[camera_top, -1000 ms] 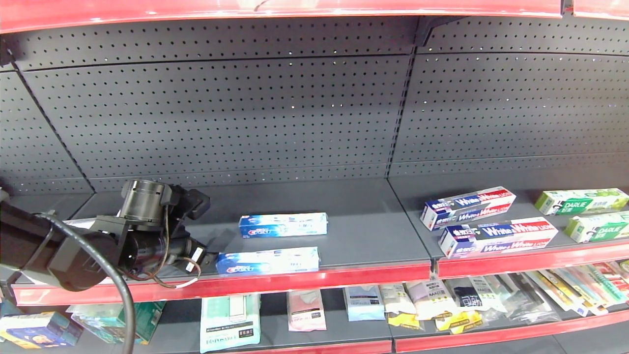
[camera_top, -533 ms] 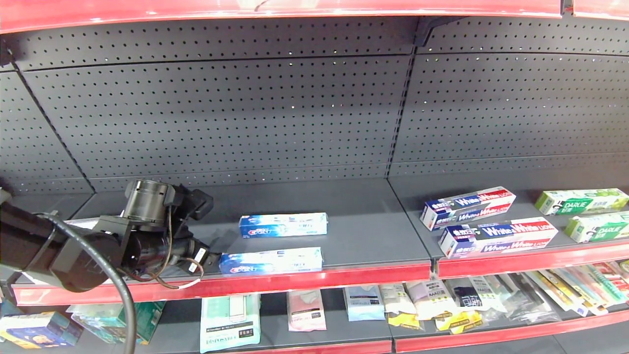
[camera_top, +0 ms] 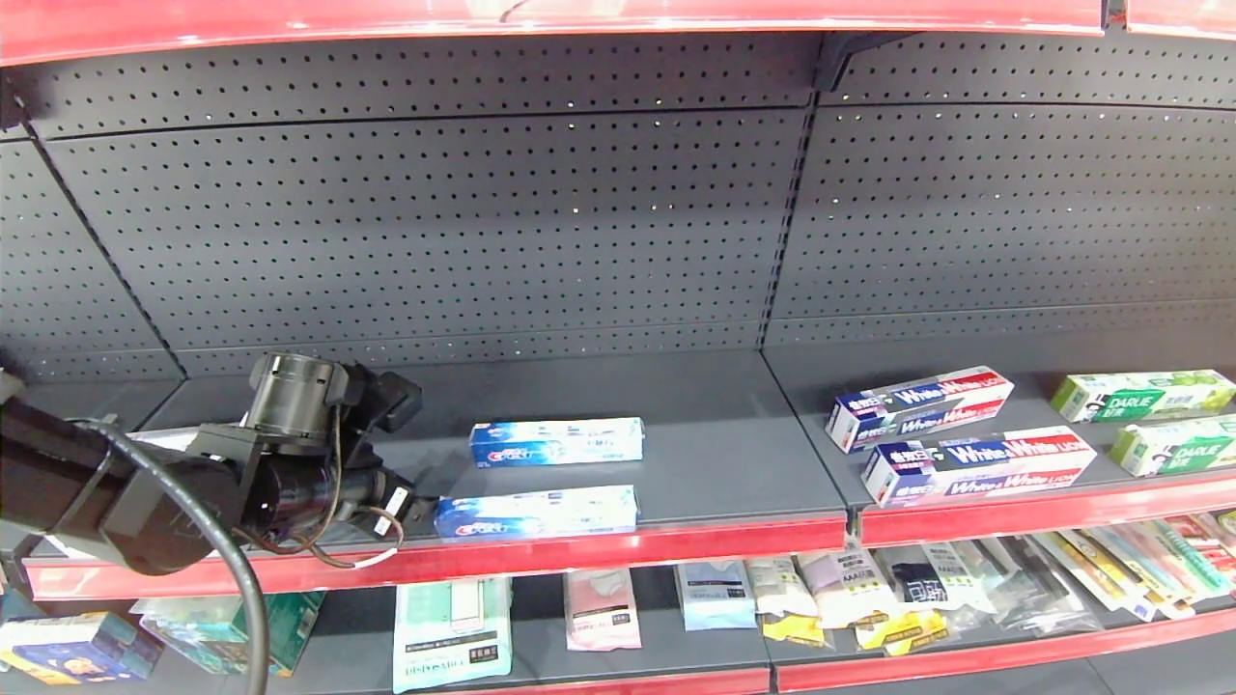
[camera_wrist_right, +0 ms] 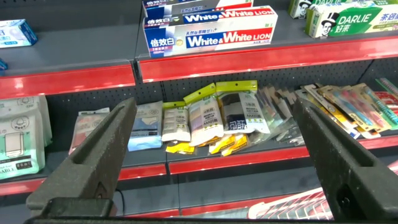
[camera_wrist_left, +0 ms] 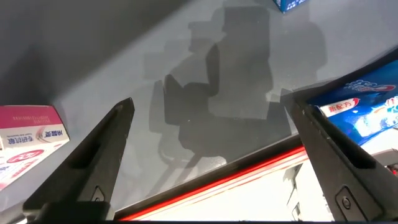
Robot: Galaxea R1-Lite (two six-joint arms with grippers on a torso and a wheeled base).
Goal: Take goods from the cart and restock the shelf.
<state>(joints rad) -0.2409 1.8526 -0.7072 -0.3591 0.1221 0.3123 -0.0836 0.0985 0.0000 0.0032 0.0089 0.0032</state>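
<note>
Down at the front edge of the shelf (camera_top: 715,454), my left gripper (camera_wrist_left: 208,155) has its jaws wide apart with nothing in them. One finger (camera_wrist_left: 336,162) is just beside the end of a blue toothpaste box (camera_top: 536,513). That box lies flat along the shelf's red lip. Another blue box (camera_top: 556,441) lies behind it. A pink box (camera_wrist_left: 28,127) sits off to my other side. My right gripper (camera_wrist_right: 211,155) is wide apart too and holds nothing. It faces small packets (camera_wrist_right: 211,115) on a lower shelf (camera_wrist_right: 249,163).
</note>
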